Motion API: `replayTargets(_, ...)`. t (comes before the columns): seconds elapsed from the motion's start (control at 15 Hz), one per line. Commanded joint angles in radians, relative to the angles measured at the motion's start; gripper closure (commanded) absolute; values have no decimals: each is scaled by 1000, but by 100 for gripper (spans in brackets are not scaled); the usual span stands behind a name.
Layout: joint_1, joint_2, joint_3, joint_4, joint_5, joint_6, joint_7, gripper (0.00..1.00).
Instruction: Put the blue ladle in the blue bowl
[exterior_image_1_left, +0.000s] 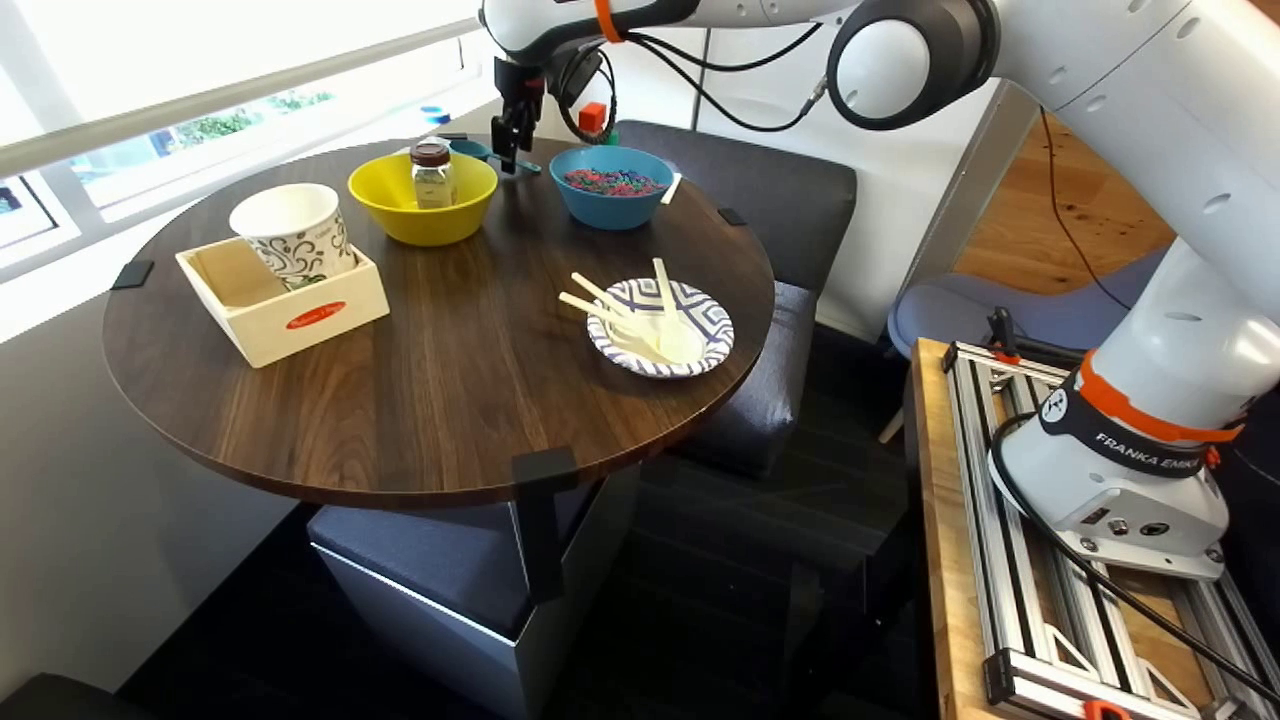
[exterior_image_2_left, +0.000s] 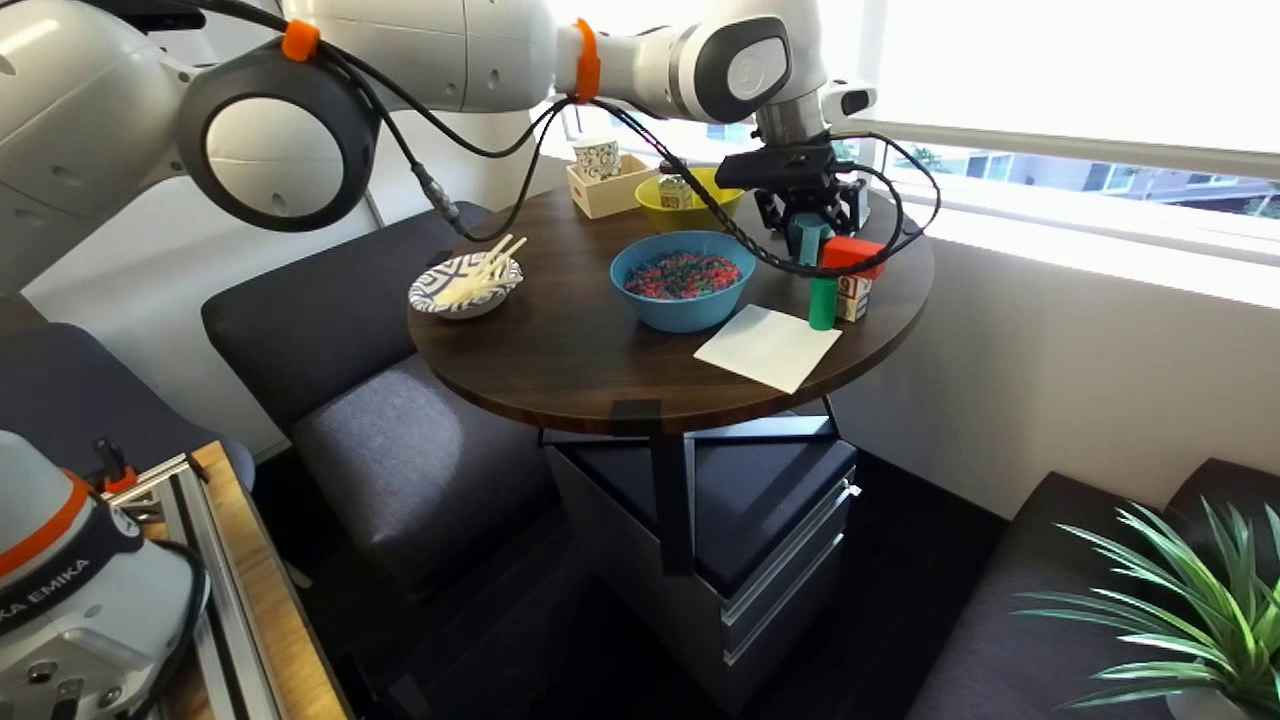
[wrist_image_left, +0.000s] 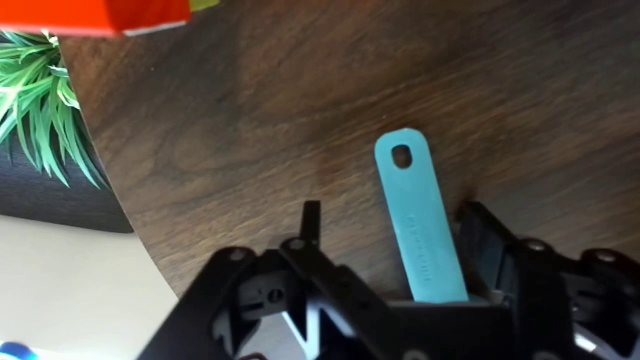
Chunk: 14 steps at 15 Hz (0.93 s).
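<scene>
Spread fingers (wrist_image_left: 311, 220) on the gripper (wrist_image_left: 390, 212), not pinching anything yet. In between, the handle of the blue ladle (wrist_image_left: 422, 220), with a gap on one side and hardly any on the other; can't tell about touching there. Lying on the brown table (wrist_image_left: 240, 150), with a little hole near the handle's end. Probably plastic, by the look of it: light, stiff, hard to break, but smooth and maybe a bit slippery. Best to squeeze the flat handle by its long edges, nice and snug, close to the round scoop (exterior_image_1_left: 468, 149), to keep the big end from dipping or turning. Near the scoop, the yellow bowl (exterior_image_1_left: 425, 230). On the other side, near but apart from the ladle, the blue bowl (exterior_image_1_left: 605, 212), holding lots of tiny coloured bits (exterior_image_1_left: 615, 183). Likely needs a lift above the rim, then a gentle letting go.
</scene>
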Motion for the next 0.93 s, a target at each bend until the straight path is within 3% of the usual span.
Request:
replayTargets(0.0, -12, -3, 26, 2, 23, -46, -24, 58)
replayTargets(0.33, -28, -27, 64, -4, 53, -138, -43, 95)
replayTargets(0.4, -33, -34, 70, -4, 60, -155, -44, 99)
replayTargets(0.87, -46, -127, 79, -32, 90, -165, -2, 98)
